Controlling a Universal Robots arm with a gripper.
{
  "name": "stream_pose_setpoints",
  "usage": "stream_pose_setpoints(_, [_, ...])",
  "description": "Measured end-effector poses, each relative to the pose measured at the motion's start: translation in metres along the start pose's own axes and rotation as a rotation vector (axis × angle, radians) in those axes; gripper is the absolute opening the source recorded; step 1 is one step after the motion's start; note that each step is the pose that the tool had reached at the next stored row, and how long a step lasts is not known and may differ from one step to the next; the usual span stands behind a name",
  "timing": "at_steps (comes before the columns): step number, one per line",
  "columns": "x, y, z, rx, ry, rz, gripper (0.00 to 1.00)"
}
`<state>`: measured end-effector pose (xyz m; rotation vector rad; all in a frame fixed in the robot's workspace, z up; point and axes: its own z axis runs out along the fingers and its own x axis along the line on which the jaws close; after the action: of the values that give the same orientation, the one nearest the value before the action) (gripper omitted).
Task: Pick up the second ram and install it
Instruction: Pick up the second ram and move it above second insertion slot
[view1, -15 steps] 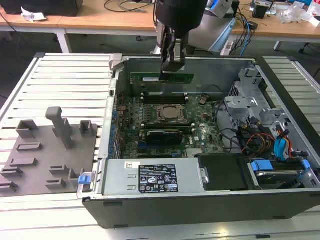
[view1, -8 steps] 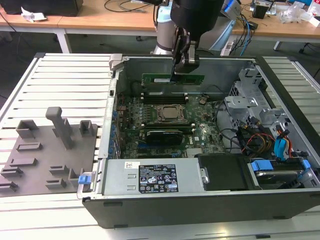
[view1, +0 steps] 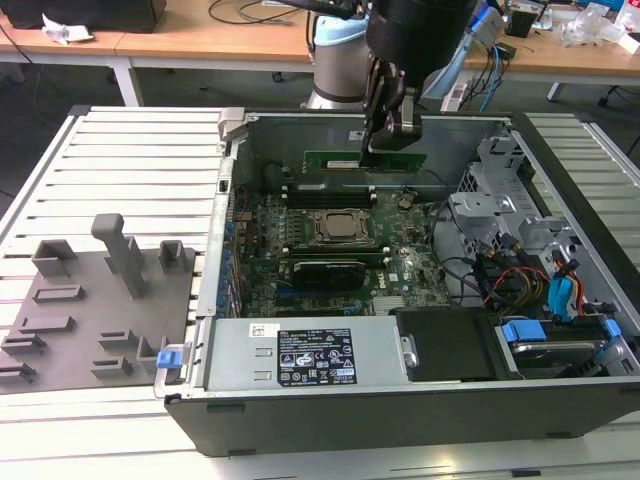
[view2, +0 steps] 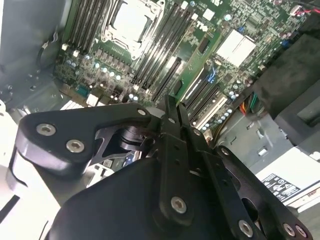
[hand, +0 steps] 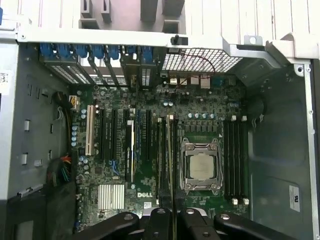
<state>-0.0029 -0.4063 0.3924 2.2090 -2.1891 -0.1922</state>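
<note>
A: Quick rundown, front to back?

B: Nearest is the open computer case (view1: 400, 425), w/ the grey power supply box (view1: 240, 350) at its front edge. Behind that a black card (view1: 328, 270), then the CPU socket (view1: 343, 228), then a row of black memory slots (view1: 330, 197).

A: And the ram?

B: At the back. The second ram (view1: 332, 160) is up in the air, lying level, above the board and near the case's far wall. It isn't in a slot yet.

A: Gripper?

B: The gripper (view1: 385, 150) is clamped near the middle of the stick, and the ends poke out toward the exterior view's left and right. In the second wrist view the fingers (view2: 176, 131) sit tight together.

A: How does it handle?

B: My guess is very light, stiff and thin, but fragile: bare chips, and prob. contacts along one long edge. The flat faces look OK to pinch, as it's held now. The grip near the middle should balance well, I think. It looks slick enough to twist if knocked.
</note>
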Motion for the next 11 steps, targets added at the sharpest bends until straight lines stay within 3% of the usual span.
stream_pose_setpoints(11, [0.0006, -0.0156, 0.0062, -0.0006, 0.0, 0.0, 0.14])
